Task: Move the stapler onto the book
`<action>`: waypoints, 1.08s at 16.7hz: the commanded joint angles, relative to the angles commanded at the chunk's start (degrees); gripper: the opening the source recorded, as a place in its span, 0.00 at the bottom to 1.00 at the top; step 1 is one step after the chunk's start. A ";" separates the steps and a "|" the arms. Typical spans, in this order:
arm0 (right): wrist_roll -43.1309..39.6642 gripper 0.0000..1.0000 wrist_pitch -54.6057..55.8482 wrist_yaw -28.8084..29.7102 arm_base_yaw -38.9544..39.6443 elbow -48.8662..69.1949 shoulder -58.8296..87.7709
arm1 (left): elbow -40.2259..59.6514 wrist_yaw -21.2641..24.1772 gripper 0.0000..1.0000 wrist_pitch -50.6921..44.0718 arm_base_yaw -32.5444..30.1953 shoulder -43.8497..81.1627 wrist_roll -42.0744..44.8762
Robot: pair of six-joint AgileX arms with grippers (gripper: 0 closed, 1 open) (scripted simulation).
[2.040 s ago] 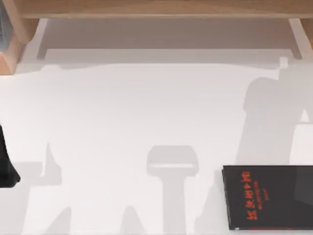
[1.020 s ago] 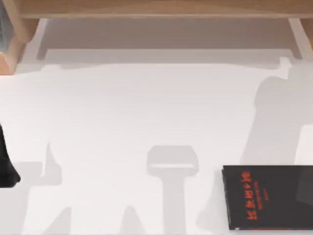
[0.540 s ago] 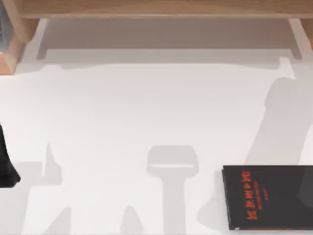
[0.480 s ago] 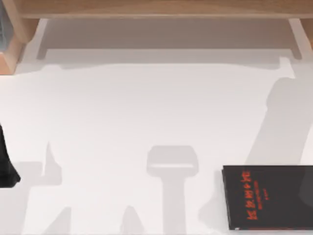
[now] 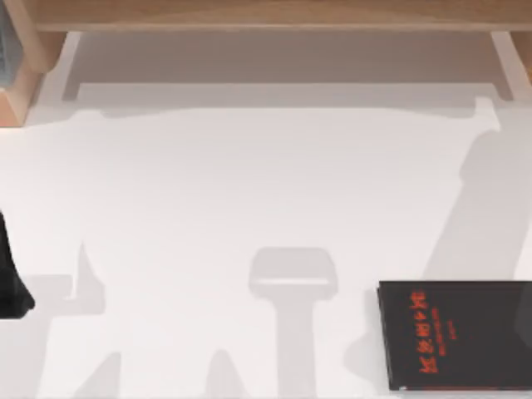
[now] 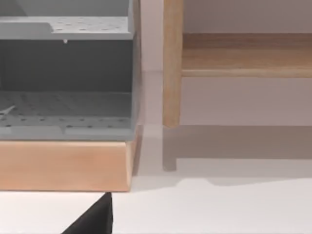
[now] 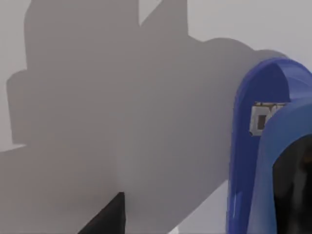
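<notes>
Right hand close over the stapler [image 7: 253, 161], the blue body lying just beside one dark finger [image 7: 105, 217]; whether that hand is apart or together cannot be told.
On the top view the book [image 5: 457, 334] lies flat on the white tabletop [image 5: 249, 191] at about 4 o'clock, black cover up with red characters, its far side cut by the picture's edge. The left arm [image 5: 10, 278] sits parked at 9 o'clock by the tabletop's left edge. A wooden shelf frame [image 6: 171, 63] and a grey perforated tray [image 6: 66, 73] stand at the back, toward 12 o'clock.
</notes>
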 joint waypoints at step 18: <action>0.00 0.00 0.00 0.00 0.00 0.00 0.00 | 0.00 0.00 1.00 0.00 0.00 0.00 0.00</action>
